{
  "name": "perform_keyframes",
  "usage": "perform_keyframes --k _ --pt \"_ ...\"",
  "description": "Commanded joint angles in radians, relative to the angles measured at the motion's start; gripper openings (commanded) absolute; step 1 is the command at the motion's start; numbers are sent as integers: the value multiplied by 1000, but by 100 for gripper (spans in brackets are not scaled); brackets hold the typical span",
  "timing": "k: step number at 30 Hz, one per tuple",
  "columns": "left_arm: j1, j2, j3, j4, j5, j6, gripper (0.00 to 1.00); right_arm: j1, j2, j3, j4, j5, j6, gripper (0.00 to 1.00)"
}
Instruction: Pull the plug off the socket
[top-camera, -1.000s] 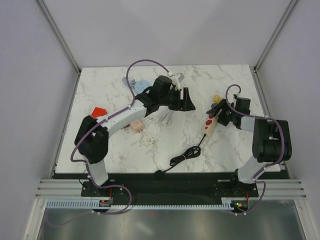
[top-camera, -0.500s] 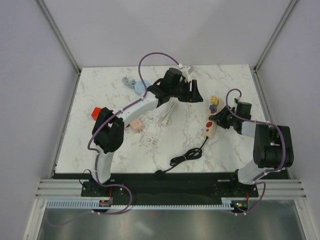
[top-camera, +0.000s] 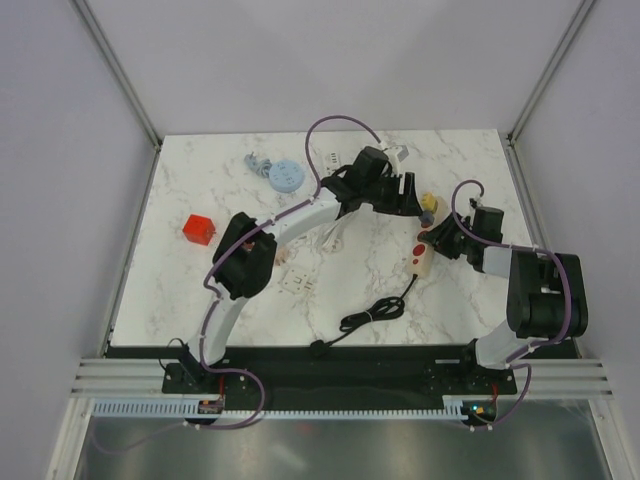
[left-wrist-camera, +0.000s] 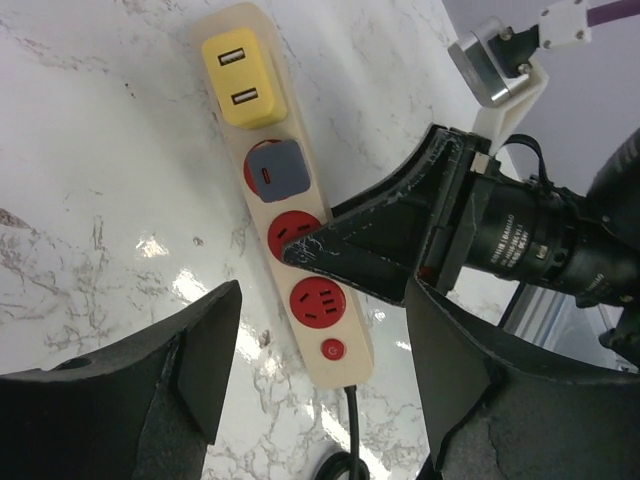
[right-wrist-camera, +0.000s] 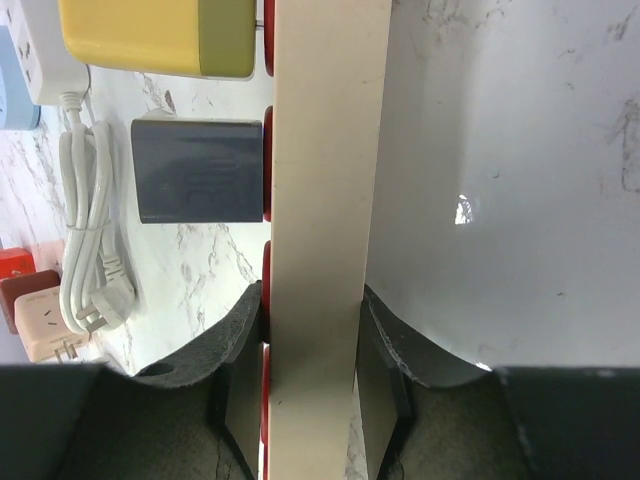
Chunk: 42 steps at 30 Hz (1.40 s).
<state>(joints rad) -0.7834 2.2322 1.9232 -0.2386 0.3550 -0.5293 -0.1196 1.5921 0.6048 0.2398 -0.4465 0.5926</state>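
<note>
Cream plastic power strip (right-wrist-camera: 320, 200) pinched by right gripper (right-wrist-camera: 312, 350), bracing it; open, empty left gripper (left-wrist-camera: 322, 300) should next grasp the grey boxy plug (left-wrist-camera: 245, 75)

Around me, plain pale walls (top-camera: 330, 60) stood at nine, twelve and three o'clock of my white marbled table (top-camera: 200, 290); a metal rail (top-camera: 340, 378) ran at six.

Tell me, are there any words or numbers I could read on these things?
None: no word, number or brand can be read in any view.
Power strip: plain, no lettering shows.
Red round button on the strip: a faint mark, too small to read.
Yellow plug and grey plug: only port slots, no letters.
Camera lens: any print on it is too small to read.
</note>
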Motion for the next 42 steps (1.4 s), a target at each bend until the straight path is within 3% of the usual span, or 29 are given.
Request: perform_keyframes --k 1,7,13,18,25,30,33,34,35,36,40,42 --pt "-5 67 83 -21 -37 -20 75 3 55 -39 -73 63 -45 0" --pt "-17 170 210 -24 -68 -76 79 1 46 -46 -62 66 -45 0" --pt "-33 267 316 -16 -83 -115 66 3 43 -50 -60 63 -45 0" --pt "-50 306 344 -16 -105 -118 72 1 39 -53 -54 54 -45 0" --pt "-51 362 379 -13 -110 -176 71 3 31 -59 -51 54 -43 0" --pt "-51 402 448 -2 -108 -213 54 3 26 -60 -53 54 -45 0" --pt "-51 408 462 1 -116 -222 38 3 26 -60 -56 55 -43 0" --pt "-51 405 461 1 -126 -222 31 3 28 -60 -57 58 -45 0" --pt "-51 393 456 -5 -132 -221 12 3 29 -57 -59 64 -45 0" --pt "-53 382 450 -10 -142 -216 2 3 32 -57 -65 69 -43 0" --pt "-68 298 390 -33 -226 -153 2 3 39 -42 -109 129 -43 0" --pt "-60 262 355 -12 -188 -188 2 3 17 -33 -154 216 -45 0"
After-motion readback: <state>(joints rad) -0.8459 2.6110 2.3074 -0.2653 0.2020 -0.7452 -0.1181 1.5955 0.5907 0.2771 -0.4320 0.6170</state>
